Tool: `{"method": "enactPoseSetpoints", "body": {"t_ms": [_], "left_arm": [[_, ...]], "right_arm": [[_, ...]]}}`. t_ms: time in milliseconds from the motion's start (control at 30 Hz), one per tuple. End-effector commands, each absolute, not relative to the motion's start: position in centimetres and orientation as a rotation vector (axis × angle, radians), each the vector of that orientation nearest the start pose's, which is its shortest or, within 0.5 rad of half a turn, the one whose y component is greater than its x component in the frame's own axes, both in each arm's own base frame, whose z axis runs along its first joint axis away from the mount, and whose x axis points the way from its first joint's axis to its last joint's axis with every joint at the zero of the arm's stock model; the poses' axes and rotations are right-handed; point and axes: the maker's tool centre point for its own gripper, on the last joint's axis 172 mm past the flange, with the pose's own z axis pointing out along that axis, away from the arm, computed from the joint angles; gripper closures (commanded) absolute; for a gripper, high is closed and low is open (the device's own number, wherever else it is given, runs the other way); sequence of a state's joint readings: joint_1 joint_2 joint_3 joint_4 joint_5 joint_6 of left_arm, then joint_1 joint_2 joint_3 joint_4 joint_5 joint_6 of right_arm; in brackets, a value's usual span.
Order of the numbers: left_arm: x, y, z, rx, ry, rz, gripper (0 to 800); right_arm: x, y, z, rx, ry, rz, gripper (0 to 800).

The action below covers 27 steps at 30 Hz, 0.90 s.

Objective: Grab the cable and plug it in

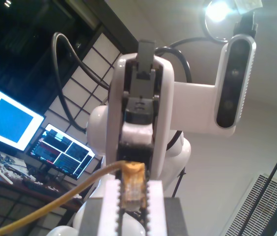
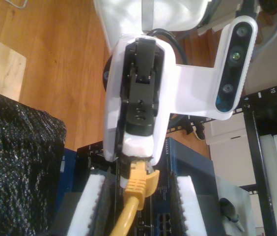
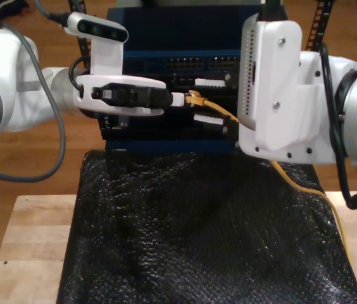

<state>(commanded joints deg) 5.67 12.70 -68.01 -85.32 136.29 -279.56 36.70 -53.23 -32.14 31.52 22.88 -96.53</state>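
The cable [image 3: 292,177] is yellow-orange and runs from the exterior view's right up to its clear plug [image 1: 132,189]. My first gripper [image 1: 132,183] is shut on that plug, with the yellow boot [image 2: 139,179] sticking out past its fingertips. It reaches in from the exterior view's left [image 3: 180,99], in front of the blue rack. My second gripper [image 2: 141,191] faces it from the exterior view's right [image 3: 207,100] and is open. Its white toothed fingers [image 2: 96,201] stand wide on either side of the boot and cable without touching them.
A blue network switch [image 3: 166,38] with rows of ports [image 3: 191,63] stands right behind both grippers. A black mesh mat [image 3: 197,228] covers the wooden table [image 3: 33,247] below them. A grey arm cable hangs at the exterior view's left.
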Motion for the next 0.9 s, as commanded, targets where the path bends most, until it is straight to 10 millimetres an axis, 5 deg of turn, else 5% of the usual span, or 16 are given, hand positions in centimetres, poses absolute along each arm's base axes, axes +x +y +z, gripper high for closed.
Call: {"method": "enactPoseSetpoints", "body": {"t_ms": [900], "left_arm": [[33.49,-20.8,46.65,0.858,-0.841,0.238,779]], "right_arm": [[32.85,27.16,47.62,1.43,2.107,1.644,585]]}}
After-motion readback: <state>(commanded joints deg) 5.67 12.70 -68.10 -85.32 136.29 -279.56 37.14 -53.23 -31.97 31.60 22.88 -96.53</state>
